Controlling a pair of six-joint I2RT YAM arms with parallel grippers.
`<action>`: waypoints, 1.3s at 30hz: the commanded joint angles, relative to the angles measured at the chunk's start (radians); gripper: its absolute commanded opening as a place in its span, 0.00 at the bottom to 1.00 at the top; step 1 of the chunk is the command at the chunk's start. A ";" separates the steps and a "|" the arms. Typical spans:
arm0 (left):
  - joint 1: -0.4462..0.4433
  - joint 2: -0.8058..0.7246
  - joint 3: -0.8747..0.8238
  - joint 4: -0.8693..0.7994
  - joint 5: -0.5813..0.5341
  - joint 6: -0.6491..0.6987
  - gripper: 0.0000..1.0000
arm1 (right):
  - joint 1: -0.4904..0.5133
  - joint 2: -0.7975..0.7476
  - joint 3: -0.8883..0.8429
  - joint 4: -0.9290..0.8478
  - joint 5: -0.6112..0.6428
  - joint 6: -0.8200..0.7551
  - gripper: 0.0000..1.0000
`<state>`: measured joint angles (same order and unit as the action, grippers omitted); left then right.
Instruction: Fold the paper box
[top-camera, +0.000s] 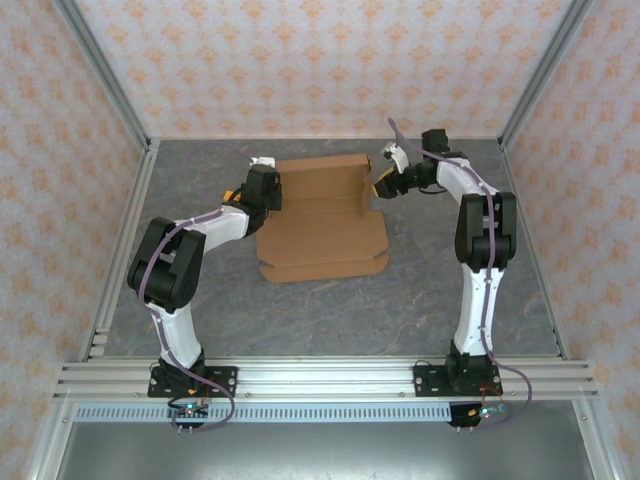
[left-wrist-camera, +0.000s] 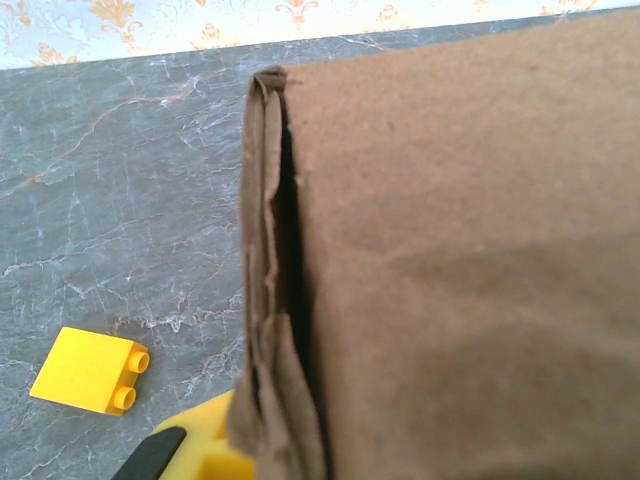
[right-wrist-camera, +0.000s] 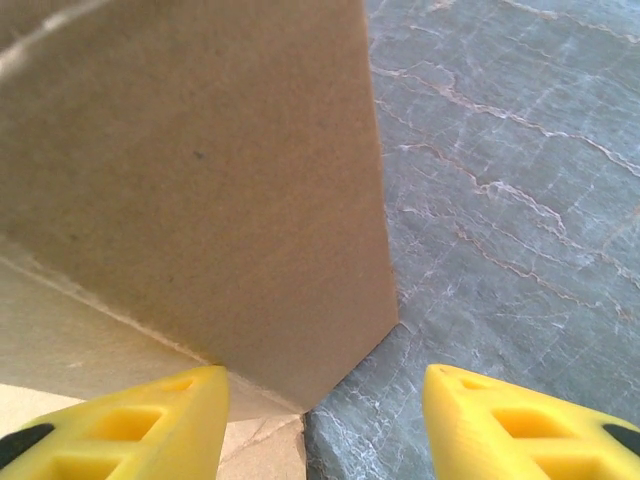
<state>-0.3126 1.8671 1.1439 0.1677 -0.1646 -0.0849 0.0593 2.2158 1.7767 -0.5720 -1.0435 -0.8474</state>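
Paper box (top-camera: 322, 235): upright rear wall runs L–R btwn closed left tool (top-camera: 274, 192) & right tool (top-camera: 379, 186), jaws apart.

The left arm (top-camera: 175, 270) rises from its base at the near edge of the table (top-camera: 330, 320). It bends at a raised elbow and stretches its forearm toward the far edge. The left tool (top-camera: 266, 190) is clamped on the left rim of the paper box (top-camera: 320, 240); in the wrist view one yellow finger (left-wrist-camera: 200, 450) shows beside the cardboard. The right arm (top-camera: 480, 240) stands nearly upright from its near-edge base. Its forearm is angled up to the far right part of the table and its wrist is turned leftward. The right tool (top-camera: 385, 185) has its jaws standing apart, with the yellow fingers (right-wrist-camera: 150, 425) spread wide.
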 joint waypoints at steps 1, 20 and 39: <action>-0.008 -0.036 0.019 -0.035 -0.010 0.027 0.00 | 0.005 0.019 0.042 -0.133 -0.075 -0.162 0.56; -0.008 -0.036 0.022 -0.040 -0.005 0.030 0.00 | 0.049 0.081 0.175 -0.172 -0.116 -0.229 0.56; -0.008 -0.039 0.023 -0.042 0.015 0.032 0.00 | 0.094 -0.014 -0.041 0.291 0.101 0.033 0.57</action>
<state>-0.3115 1.8668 1.1439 0.1631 -0.1654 -0.0811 0.1352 2.2658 1.7832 -0.4370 -0.9947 -0.8883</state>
